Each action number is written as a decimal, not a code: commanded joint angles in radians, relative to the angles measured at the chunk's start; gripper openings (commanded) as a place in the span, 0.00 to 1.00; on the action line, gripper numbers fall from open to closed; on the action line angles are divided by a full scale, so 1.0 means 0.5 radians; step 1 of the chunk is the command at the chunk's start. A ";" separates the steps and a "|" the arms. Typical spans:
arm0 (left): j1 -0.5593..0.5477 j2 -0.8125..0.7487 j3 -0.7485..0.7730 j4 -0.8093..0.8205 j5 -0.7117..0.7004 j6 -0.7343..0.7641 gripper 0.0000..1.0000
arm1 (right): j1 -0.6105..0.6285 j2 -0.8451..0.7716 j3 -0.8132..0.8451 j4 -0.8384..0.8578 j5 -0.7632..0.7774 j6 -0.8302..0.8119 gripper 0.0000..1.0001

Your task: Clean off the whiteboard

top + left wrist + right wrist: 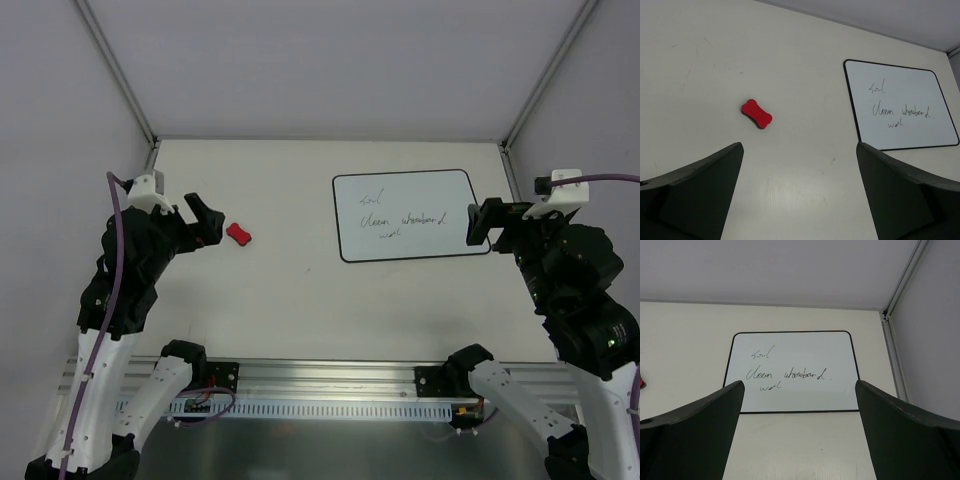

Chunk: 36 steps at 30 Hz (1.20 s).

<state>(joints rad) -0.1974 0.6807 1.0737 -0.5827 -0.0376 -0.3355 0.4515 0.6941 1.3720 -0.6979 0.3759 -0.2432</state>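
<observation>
Whiteboard [405,216], right of centre, carries writing; my left claw [207,222] and right claw [480,222] gape empty. A skewed pinch could flick the eraser [238,234], centre-left, away.

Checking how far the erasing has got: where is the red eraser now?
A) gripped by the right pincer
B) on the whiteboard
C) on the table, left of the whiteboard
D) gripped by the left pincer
C: the red eraser lies on the table, apart from the whiteboard, just ahead of the open left pincer.
</observation>
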 commanded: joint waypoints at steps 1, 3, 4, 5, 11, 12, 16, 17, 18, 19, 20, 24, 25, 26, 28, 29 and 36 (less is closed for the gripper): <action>-0.019 0.031 -0.036 -0.013 -0.032 -0.087 0.99 | 0.011 0.017 0.057 0.015 -0.022 -0.011 0.99; -0.019 0.044 -0.055 -0.016 -0.038 -0.117 0.99 | 0.008 0.014 0.048 0.003 -0.043 0.008 0.99; -0.019 0.071 -0.064 -0.019 -0.047 -0.133 0.99 | 0.011 0.014 0.036 -0.003 -0.043 0.017 0.99; -0.019 0.086 -0.067 -0.022 -0.048 -0.148 0.99 | 0.011 0.008 0.023 -0.009 -0.040 0.029 0.99; -0.019 0.191 -0.061 -0.019 0.069 -0.173 0.99 | 0.008 -0.057 -0.114 -0.012 -0.089 0.084 0.99; -0.019 0.191 -0.070 -0.019 0.048 -0.197 0.99 | 0.008 -0.060 -0.130 -0.012 -0.086 0.091 0.99; -0.016 0.081 -0.214 -0.025 -0.155 -0.461 0.99 | 0.011 -0.054 -0.182 -0.012 -0.053 0.140 0.99; -0.016 0.059 -0.227 -0.016 -0.219 -0.476 0.99 | 0.011 -0.054 -0.191 -0.012 -0.007 0.182 0.99; -0.016 0.056 -0.230 -0.019 -0.241 -0.449 0.99 | 0.008 -0.063 -0.197 -0.018 0.000 0.198 0.99; -0.019 0.089 -0.212 -0.022 -0.253 -0.418 0.99 | 0.011 -0.069 -0.222 -0.015 -0.012 0.201 0.99; -0.016 0.120 -0.196 -0.031 -0.259 -0.385 0.99 | 0.011 -0.072 -0.234 -0.015 -0.031 0.198 0.99; -0.016 0.359 -0.104 -0.092 -0.198 -0.427 0.99 | 0.008 -0.035 -0.277 -0.031 -0.055 0.201 0.99; -0.019 0.490 -0.062 -0.105 -0.149 -0.452 0.99 | 0.008 -0.005 -0.274 -0.037 -0.052 0.207 0.99; -0.019 0.561 -0.037 -0.114 -0.115 -0.470 0.99 | 0.008 0.005 -0.274 -0.040 -0.040 0.219 0.99; -0.019 0.791 0.037 -0.135 -0.057 -0.519 0.99 | 0.011 0.026 -0.274 -0.043 -0.043 0.241 0.99; -0.019 0.865 0.061 -0.135 -0.014 -0.541 0.99 | 0.008 0.038 -0.283 -0.040 -0.040 0.244 0.99; -0.019 1.473 0.301 -0.138 -0.121 -0.755 0.99 | 0.008 0.041 -0.409 -0.046 -0.101 0.262 0.99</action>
<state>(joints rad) -0.1974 1.3605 1.1568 -0.6376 -0.0723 -0.6254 0.4515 0.7132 1.1934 -0.7315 0.3492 -0.1337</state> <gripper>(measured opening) 0.987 0.991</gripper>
